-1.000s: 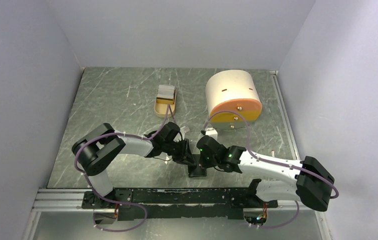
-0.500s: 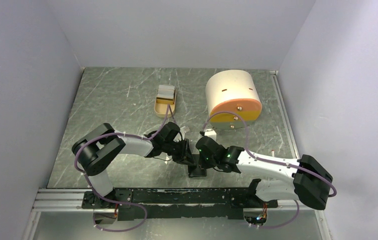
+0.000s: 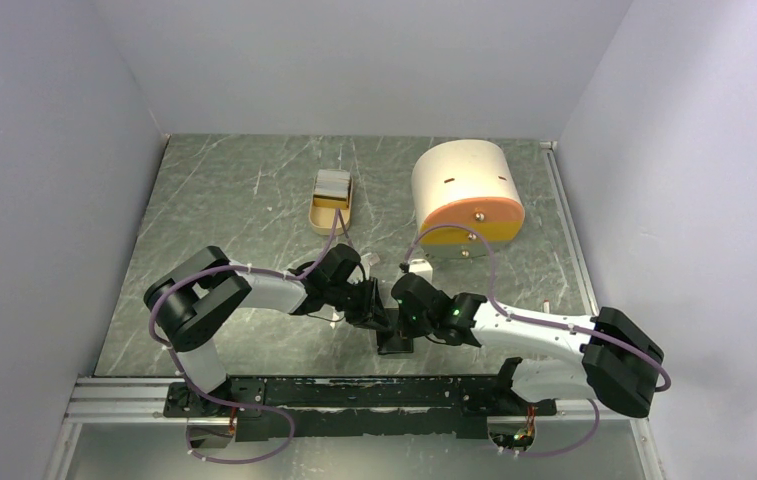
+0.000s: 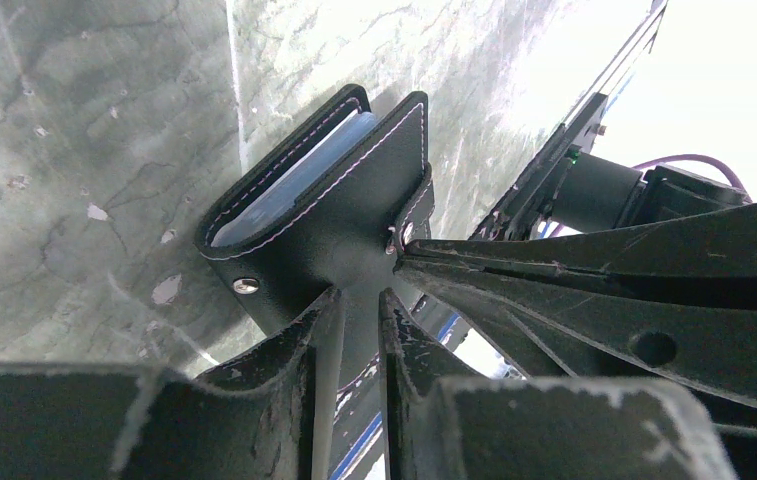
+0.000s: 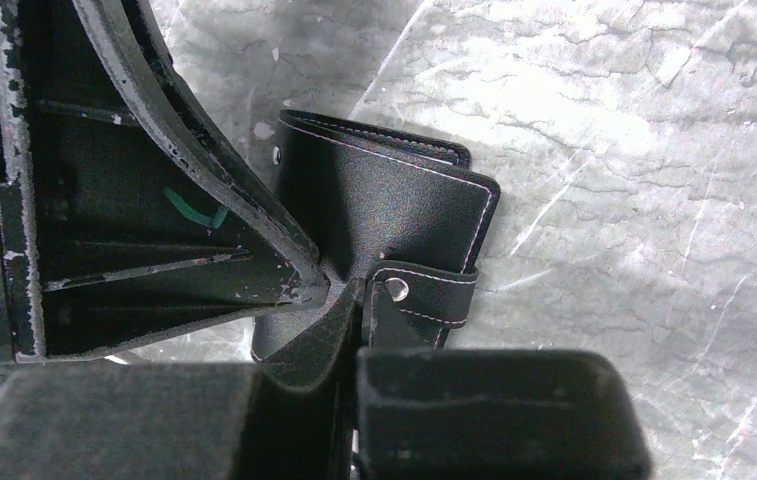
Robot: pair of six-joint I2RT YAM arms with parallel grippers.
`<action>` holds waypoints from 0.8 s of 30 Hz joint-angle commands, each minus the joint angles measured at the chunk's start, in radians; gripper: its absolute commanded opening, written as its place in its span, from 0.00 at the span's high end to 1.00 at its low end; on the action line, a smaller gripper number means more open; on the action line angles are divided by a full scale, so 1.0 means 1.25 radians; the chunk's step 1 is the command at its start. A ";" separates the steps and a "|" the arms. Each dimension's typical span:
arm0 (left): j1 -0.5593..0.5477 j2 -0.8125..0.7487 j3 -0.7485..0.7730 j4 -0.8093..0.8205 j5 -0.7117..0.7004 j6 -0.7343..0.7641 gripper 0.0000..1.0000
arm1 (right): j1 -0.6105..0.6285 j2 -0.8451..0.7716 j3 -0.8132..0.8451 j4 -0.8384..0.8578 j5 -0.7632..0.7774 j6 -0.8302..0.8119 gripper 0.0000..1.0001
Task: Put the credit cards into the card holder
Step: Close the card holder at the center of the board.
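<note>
The card holder (image 4: 324,215) sits near the counter's (image 3: 234,200) front edge, both grippers on it: left jaws narrow on its cover, right jaws clamped by its snap tab (image 5: 424,295). We see the credit cards (image 3: 332,183) well beyond.

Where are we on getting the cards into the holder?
Done: nothing looks loaded; the credit cards sit in the tan tray. Now: the left tool and right tool both rest on the card holder, unsnapped and barely ajar. Left: open it, fetch the cards, insert them.
</note>
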 commanded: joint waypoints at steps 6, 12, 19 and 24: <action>-0.009 0.012 -0.003 -0.007 -0.011 0.007 0.74 | 0.007 0.001 -0.006 -0.001 -0.021 0.011 1.00; -0.009 -0.010 0.002 -0.025 -0.023 0.003 0.75 | 0.007 0.005 0.010 -0.012 -0.025 0.007 1.00; -0.009 -0.018 0.012 -0.032 -0.022 -0.005 0.75 | 0.001 -0.092 0.078 -0.136 0.067 -0.021 0.75; -0.009 -0.012 0.030 -0.066 -0.038 -0.011 0.76 | -0.027 -0.126 0.059 -0.128 0.072 -0.029 0.73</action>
